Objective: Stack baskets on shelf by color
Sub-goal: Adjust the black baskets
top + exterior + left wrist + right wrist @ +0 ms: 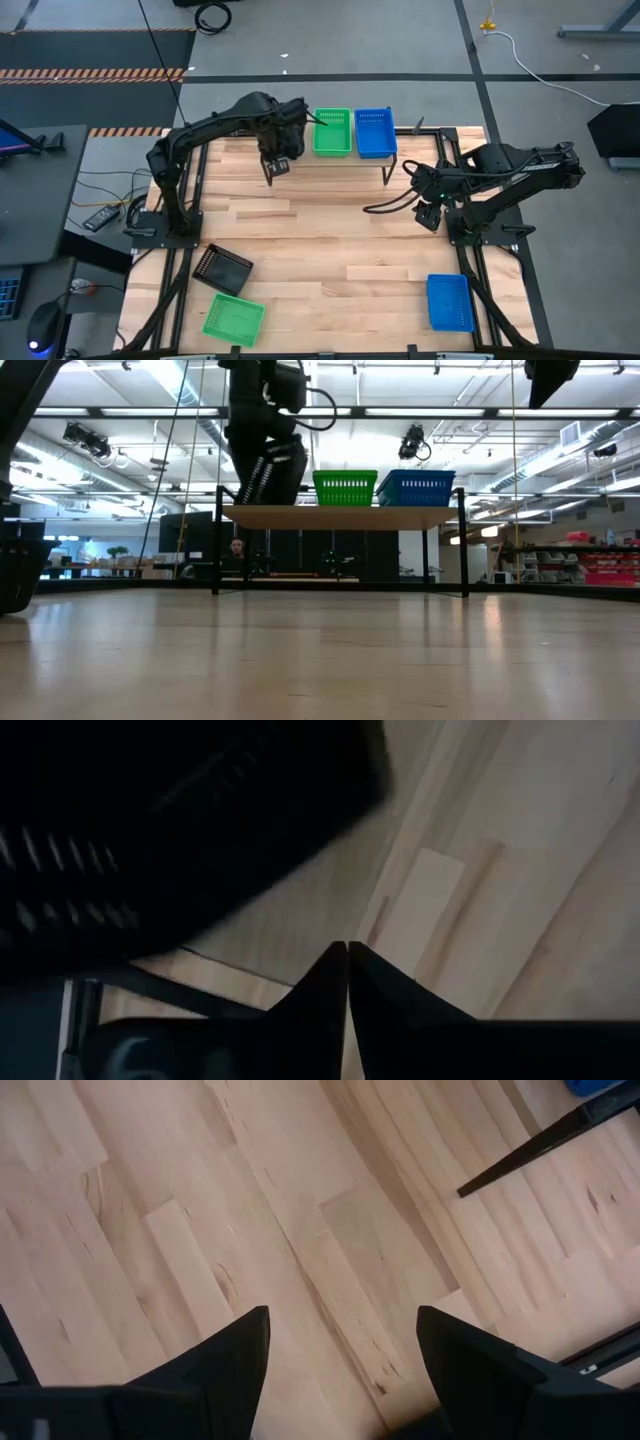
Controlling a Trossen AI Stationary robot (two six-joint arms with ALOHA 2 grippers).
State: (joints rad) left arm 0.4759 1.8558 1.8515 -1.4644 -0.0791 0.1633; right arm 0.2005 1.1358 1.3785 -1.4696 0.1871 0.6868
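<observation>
The shelf (pixel 340 516) stands at the table's far edge. A green basket (pixel 332 132) and a blue basket (pixel 375 132) rest side by side on its top, also seen as green basket (pixel 345 487) and blue basket (pixel 415 487). My left gripper (pixel 277 165) hangs shut at the shelf's left end, just on its near side, fingers pointing down. A black perforated basket (pixel 150 830) shows close above and beside the gripper (pixel 347 960); in the high view the arm hides it. My right gripper (pixel 430 212) hovers open over bare table, right of the shelf.
Near the table's front left lie a black basket (pixel 222 268) and a green basket (pixel 234 318); a blue basket (pixel 449 300) lies front right. A black shelf leg (pixel 540 1140) crosses the right wrist view. The table's middle (pixel 330 240) is bare wood.
</observation>
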